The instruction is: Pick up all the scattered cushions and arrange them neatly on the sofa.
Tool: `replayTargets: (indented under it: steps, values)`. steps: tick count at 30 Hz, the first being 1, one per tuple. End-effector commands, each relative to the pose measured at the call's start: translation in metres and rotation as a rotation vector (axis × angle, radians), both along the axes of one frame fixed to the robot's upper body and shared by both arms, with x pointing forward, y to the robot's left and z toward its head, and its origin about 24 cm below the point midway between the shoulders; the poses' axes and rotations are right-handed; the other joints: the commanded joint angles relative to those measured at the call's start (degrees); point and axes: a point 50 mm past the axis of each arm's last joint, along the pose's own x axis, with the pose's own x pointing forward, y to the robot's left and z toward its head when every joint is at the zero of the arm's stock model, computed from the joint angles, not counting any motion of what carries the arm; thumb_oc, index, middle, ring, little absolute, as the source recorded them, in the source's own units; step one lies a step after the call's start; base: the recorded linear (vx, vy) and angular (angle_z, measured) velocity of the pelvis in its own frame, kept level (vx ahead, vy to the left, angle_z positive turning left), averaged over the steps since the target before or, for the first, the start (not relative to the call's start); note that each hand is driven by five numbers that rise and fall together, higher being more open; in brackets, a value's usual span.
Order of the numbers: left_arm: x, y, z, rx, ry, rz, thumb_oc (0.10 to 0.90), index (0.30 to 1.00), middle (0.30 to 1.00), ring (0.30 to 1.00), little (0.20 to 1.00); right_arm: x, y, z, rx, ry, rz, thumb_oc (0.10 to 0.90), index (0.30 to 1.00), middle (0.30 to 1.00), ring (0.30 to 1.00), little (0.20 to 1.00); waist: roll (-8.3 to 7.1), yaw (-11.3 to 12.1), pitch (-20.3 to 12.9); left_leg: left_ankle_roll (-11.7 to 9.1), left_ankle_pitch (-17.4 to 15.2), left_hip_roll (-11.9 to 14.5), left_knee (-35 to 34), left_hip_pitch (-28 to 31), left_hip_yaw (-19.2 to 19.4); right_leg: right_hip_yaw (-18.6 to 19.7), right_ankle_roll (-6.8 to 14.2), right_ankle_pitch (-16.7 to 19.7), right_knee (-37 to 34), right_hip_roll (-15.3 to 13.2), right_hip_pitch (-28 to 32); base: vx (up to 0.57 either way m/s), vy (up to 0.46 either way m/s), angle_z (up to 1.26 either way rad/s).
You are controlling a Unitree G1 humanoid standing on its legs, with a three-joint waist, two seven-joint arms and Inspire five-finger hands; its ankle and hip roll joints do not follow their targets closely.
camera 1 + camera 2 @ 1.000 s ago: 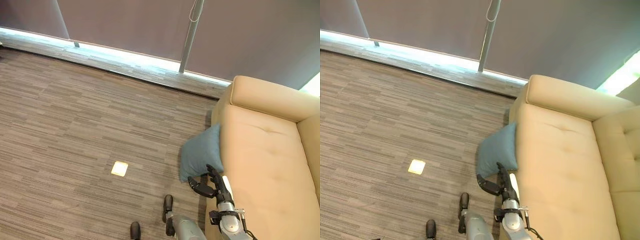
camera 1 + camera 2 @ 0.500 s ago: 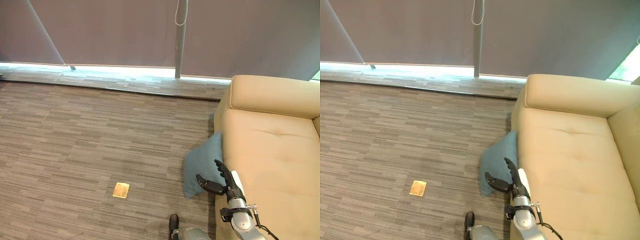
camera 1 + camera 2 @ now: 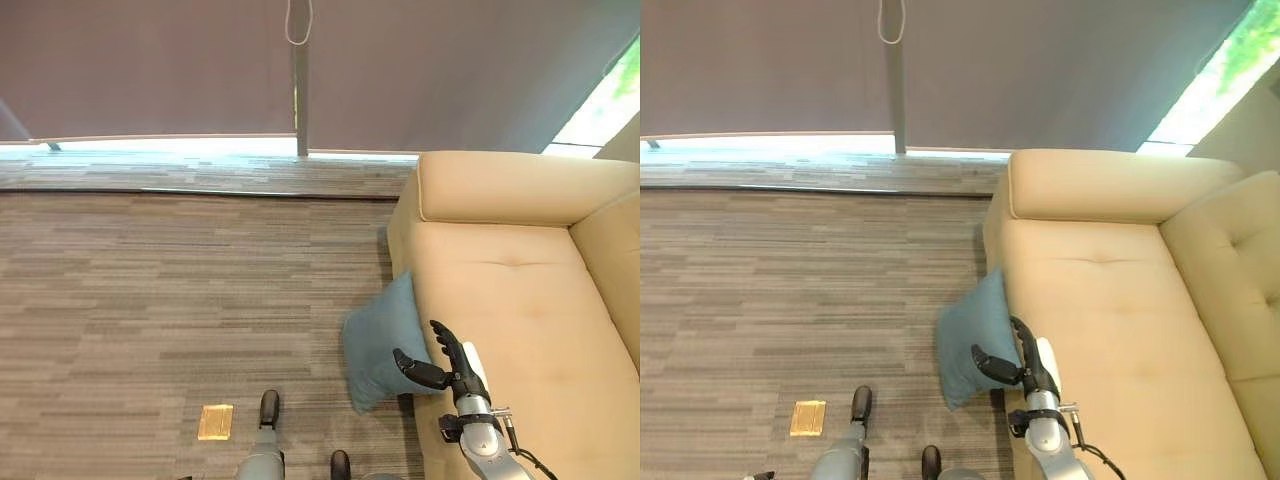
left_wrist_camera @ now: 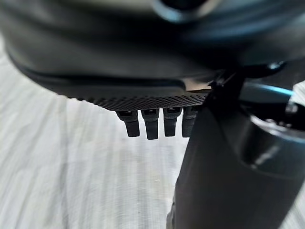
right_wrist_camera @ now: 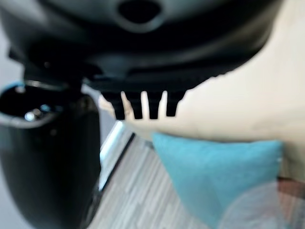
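Head stereo downward; wrist close-ups

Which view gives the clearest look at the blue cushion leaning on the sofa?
The right eye view: the whole blue cushion shows on the floor, leaning against the sofa, with the open right hand beside it. The left eye view shows much the same. The right wrist view shows it past the fingers.

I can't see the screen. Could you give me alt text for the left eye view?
A blue cushion leans against the front of a beige sofa, its lower edge on the striped carpet. The robot's right hand, fingers open, is beside it at the sofa's edge. A small yellowish floor plate lies to the left.
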Motion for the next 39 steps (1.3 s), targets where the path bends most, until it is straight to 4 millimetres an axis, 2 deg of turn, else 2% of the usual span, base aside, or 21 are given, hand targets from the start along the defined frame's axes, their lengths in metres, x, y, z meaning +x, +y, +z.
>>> replayTargets:
  steps: [1,5,6,7,8,9,11,12,14,17,22,23,24,28,30,31,32,33,36,38,39]
  values:
    - [0.008,-0.012,0.000,0.012,-0.006,-0.064,0.800,0.900,0.900,0.900,0.900,0.028,0.012,0.035,-0.014,-0.197,0.065,0.800,0.900,0.900,0.900,0.900,-1.43,1.2,-2.7,1.7,-3.2,-0.2,0.1,1.1,1.0,2.1,2.4,-4.1,8.2,-2.1,-4.0,0.30,0.267,-0.40]
    - [0.011,-0.002,0.002,0.033,-0.011,-0.057,0.800,0.900,0.900,0.900,0.900,0.028,0.014,0.031,-0.022,-0.176,0.062,0.800,0.900,0.900,0.900,0.900,-2.02,1.5,-3.1,3.5,-5.3,-0.8,-0.1,3.2,3.5,2.2,4.4,-2.6,15.4,-3.7,-7.6,0.20,0.211,-0.41]
    - [0.012,0.002,0.003,0.049,-0.015,-0.057,0.800,0.900,0.900,0.900,0.900,0.029,0.015,0.031,-0.021,-0.179,0.061,0.800,0.900,0.900,0.900,0.900,-1.90,1.6,-2.9,4.2,-5.8,-0.6,-0.6,4.4,5.2,1.3,5.2,0.2,19.5,-4.9,-10.0,0.14,0.190,-0.55]
    - [0.013,0.007,0.004,0.063,-0.017,-0.051,0.800,0.900,0.900,0.900,0.900,0.030,0.015,0.032,-0.020,-0.181,0.057,0.800,0.900,0.900,0.900,0.900,-1.51,1.3,-2.7,4.7,-6.3,-0.5,-1.4,5.7,6.3,-0.5,5.4,2.2,22.5,-6.1,-11.6,0.25,0.351,-0.52]
    - [0.014,0.014,0.006,0.081,-0.022,-0.048,0.800,0.900,0.900,0.900,0.900,0.029,0.017,0.033,-0.023,-0.191,0.061,0.800,0.900,0.900,0.900,0.900,-0.65,1.1,-2.0,5.1,-7.3,0.3,-2.1,8.1,8.4,-5.4,4.9,3.6,27.0,-8.7,-14.6,0.23,0.322,-0.53]
    - [0.016,0.017,0.007,0.085,-0.027,-0.043,0.800,0.900,0.900,0.900,0.900,0.028,0.017,0.033,-0.019,-0.190,0.058,0.800,0.900,0.900,0.900,0.900,-0.24,1.0,-1.9,5.2,-8.1,0.5,-2.4,9.4,9.3,-8.5,4.1,2.9,28.0,-10.0,-15.4,0.23,0.290,-0.76]
    - [0.017,0.020,0.008,0.090,-0.031,-0.039,0.800,0.900,0.900,0.900,0.900,0.028,0.017,0.033,-0.017,-0.191,0.059,0.800,0.900,0.900,0.900,0.900,-0.04,0.7,-1.7,5.3,-8.9,0.6,-2.7,10.7,10.5,-11.7,3.7,2.3,27.1,-11.0,-15.9,0.16,0.120,-0.51]
    - [0.020,0.024,0.009,0.093,-0.041,-0.036,0.800,0.900,0.900,0.900,0.900,0.029,0.015,0.033,-0.013,-0.187,0.053,0.800,0.900,0.900,0.900,0.900,0.13,0.4,-1.4,5.1,-10.2,0.6,-2.9,12.4,12.6,-16.5,3.2,1.3,23.0,-11.0,-17.4,0.19,0.089,-0.18]
    - [0.023,0.024,0.010,0.087,-0.053,-0.031,0.800,0.900,0.900,0.900,0.900,0.028,0.011,0.029,-0.010,-0.166,0.034,0.800,0.900,0.900,0.900,0.900,-0.12,-0.1,-0.7,5.2,-11.6,-0.4,-2.4,14.1,14.5,-21.0,3.7,2.1,18.8,-9.9,-19.0,0.19,0.086,-0.49]
    - [0.027,0.020,0.009,0.073,-0.056,-0.059,0.800,0.900,0.900,0.900,0.900,0.024,0.005,0.022,-0.009,-0.135,-0.001,0.800,0.900,0.900,0.900,0.900,0.07,-1.3,-0.2,5.2,-14.3,-1.2,-2.4,17.2,15.6,-23.6,5.2,3.0,15.4,-7.9,-21.2,0.26,0.044,-0.61]
    - [0.025,0.016,0.008,0.066,-0.038,-0.113,0.800,0.900,0.900,0.900,0.900,0.015,-0.001,0.018,-0.006,-0.117,-0.033,0.800,0.900,0.900,0.900,0.900,0.21,-2.3,0.1,5.2,-16.1,-1.7,-1.3,18.4,15.7,-22.6,5.2,3.5,12.3,-7.2,-20.9,0.17,-0.038,-0.16]
    - [0.023,0.005,0.005,0.049,-0.032,-0.167,0.800,0.900,0.900,0.900,0.900,0.003,-0.008,0.012,0.000,-0.091,-0.071,0.800,0.900,0.900,0.900,0.900,-0.19,-3.4,-1.3,5.3,-17.5,-2.6,1.2,18.3,16.3,-20.2,3.4,4.2,9.4,-6.6,-18.7,0.30,-0.108,-0.06]
    - [0.020,0.000,0.004,0.034,-0.032,-0.169,0.800,0.900,0.900,0.900,0.900,0.000,-0.010,0.009,0.001,-0.082,-0.082,0.800,0.900,0.900,0.900,0.900,0.75,-3.5,-1.8,5.0,-19.5,-1.9,2.4,19.2,16.2,-19.2,3.4,2.7,10.0,-5.7,-17.7,0.29,-0.138,0.08]
    - [0.016,-0.009,0.001,0.007,-0.034,-0.158,0.800,0.900,0.900,0.900,0.900,-0.005,-0.016,0.008,0.014,-0.076,-0.112,0.800,0.900,0.900,0.900,0.900,1.55,-4.6,-3.3,3.8,-19.9,-1.0,7.3,18.6,17.9,-18.0,1.6,1.5,10.0,-4.9,-15.8,0.18,-0.101,0.05]
    - [0.013,-0.010,0.001,-0.004,-0.034,-0.135,0.800,0.900,0.900,0.900,0.900,-0.005,-0.017,0.010,0.024,-0.084,-0.121,0.800,0.900,0.900,0.900,0.900,1.38,-4.7,-3.1,1.9,-16.8,1.0,17.7,15.2,18.5,-16.5,0.2,0.5,9.6,-3.9,-13.8,0.12,-0.160,-0.15]
    - [0.018,-0.009,0.002,0.000,-0.052,-0.125,0.800,0.900,0.900,0.900,0.900,-0.003,-0.017,0.012,0.025,-0.098,-0.122,0.800,0.900,0.900,0.900,0.900,0.75,-4.3,-2.1,0.1,-12.4,3.0,26.4,11.2,17.6,-15.6,-1.0,0.2,9.3,-3.2,-12.6,0.03,-0.133,-0.11]
    - [0.018,-0.009,0.002,0.000,-0.053,-0.125,0.800,0.900,0.900,0.900,0.900,-0.003,-0.017,0.012,0.025,-0.098,-0.122,0.800,0.900,0.900,0.900,0.900,0.86,-4.4,-2.1,0.0,-12.5,3.1,26.7,11.0,17.5,-15.7,-1.1,0.2,9.3,-3.1,-12.7,0.00,-0.183,-0.20]
    - [0.027,-0.006,0.005,0.016,-0.091,-0.099,0.800,0.900,0.900,0.900,0.900,0.001,-0.017,0.015,0.020,-0.113,-0.119,0.800,0.900,0.900,0.900,0.900,-0.19,-3.0,-0.3,0.6,-9.8,3.7,36.5,6.1,15.3,-14.4,-2.8,-0.4,9.5,-2.1,-11.7,-0.01,-0.099,-0.32]
    - [0.030,-0.003,0.006,0.028,-0.112,-0.055,0.800,0.900,0.900,0.900,0.900,0.003,-0.018,0.015,0.009,-0.110,-0.118,0.800,0.900,0.900,0.900,0.900,-0.65,-1.8,0.0,2.2,-12.0,3.8,37.3,2.5,14.0,-12.8,-2.7,-1.4,9.8,-1.9,-10.9,0.09,-0.011,-0.57]
    - [0.028,0.001,0.007,0.047,-0.122,-0.018,0.800,0.900,0.900,0.900,0.900,0.001,-0.020,0.013,-0.009,-0.098,-0.116,0.800,0.900,0.900,0.900,0.900,-0.84,-0.3,-0.4,2.8,-13.3,5.1,24.3,2.0,10.4,-10.3,-1.2,-2.4,10.0,-2.4,-9.6,0.22,0.177,-0.37]
    - [0.029,0.002,0.008,0.049,-0.128,-0.007,0.800,0.900,0.900,0.900,0.900,0.001,-0.021,0.013,-0.015,-0.095,-0.114,0.800,0.900,0.900,0.900,0.900,-0.44,0.2,-0.5,2.3,-11.8,5.1,17.3,2.5,7.9,-9.4,-0.8,-2.8,10.2,-2.1,-9.4,0.25,0.203,-0.54]
